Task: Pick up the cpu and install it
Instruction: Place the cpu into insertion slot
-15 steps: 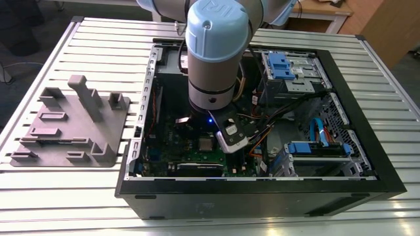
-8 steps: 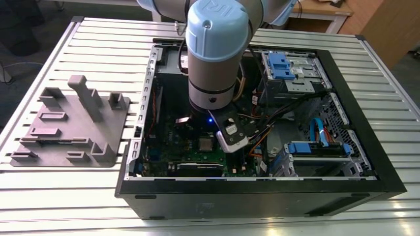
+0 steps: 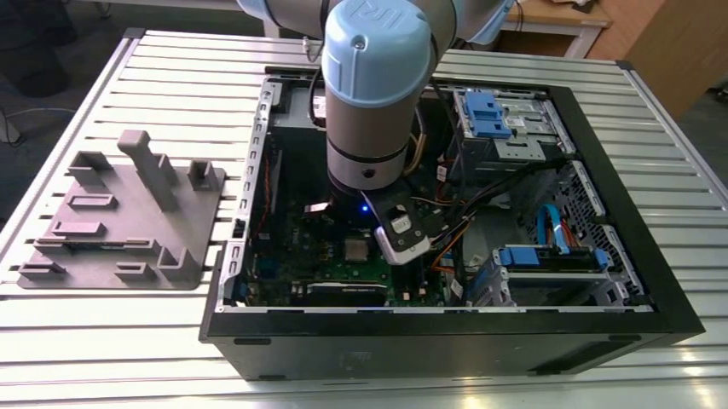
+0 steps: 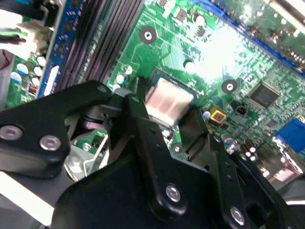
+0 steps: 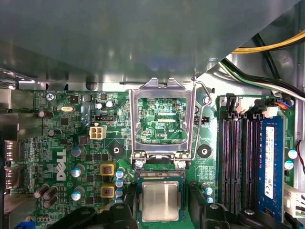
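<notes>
Fingers of the gripper stand apart, one on each side of the cpu. In the first wrist view a thin gap shows between each finger and the chip's edge, so I judge the grip released rather than clenched. The cpu lies flat in its socket on the green board, metal top up and about level with the socket's rim; by the look of it, it is already seated. Just beyond it the hinged metal frame is folded back open, its wire lever raised beside it, which leaves the socket, with the cpu in it, open from above. Memory slots run alongside the socket, one holding a blue stick. The board lies on the floor of the open computer case, which also holds drive bays and bundled cables; the arm reaches straight down into it. On the slatted table, near the case at the exterior view's left, lies a grey tray with upright blocks
</notes>
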You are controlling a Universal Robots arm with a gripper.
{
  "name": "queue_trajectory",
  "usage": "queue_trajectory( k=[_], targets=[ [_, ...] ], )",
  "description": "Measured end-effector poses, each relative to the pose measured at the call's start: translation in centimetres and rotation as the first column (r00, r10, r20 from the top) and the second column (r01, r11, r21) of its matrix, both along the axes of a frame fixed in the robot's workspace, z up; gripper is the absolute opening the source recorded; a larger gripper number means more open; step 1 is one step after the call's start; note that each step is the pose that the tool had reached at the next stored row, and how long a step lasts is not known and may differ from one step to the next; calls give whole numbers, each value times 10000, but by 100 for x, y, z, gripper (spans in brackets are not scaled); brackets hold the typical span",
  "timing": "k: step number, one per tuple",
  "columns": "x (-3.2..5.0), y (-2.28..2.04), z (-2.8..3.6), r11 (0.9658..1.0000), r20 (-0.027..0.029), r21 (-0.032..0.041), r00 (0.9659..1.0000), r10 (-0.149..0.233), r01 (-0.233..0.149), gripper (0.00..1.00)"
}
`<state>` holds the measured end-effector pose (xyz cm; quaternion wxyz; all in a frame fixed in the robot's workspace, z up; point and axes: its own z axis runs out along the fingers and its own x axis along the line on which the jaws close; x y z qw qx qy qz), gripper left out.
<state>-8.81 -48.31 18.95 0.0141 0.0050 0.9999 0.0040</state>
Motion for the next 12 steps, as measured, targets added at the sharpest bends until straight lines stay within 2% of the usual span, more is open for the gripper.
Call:
queue_trajectory(
  k=[12],
  targets=[
    [0, 0, 40, 10000, 0, 0, 10000, -1, 1, 54]
  ],
)
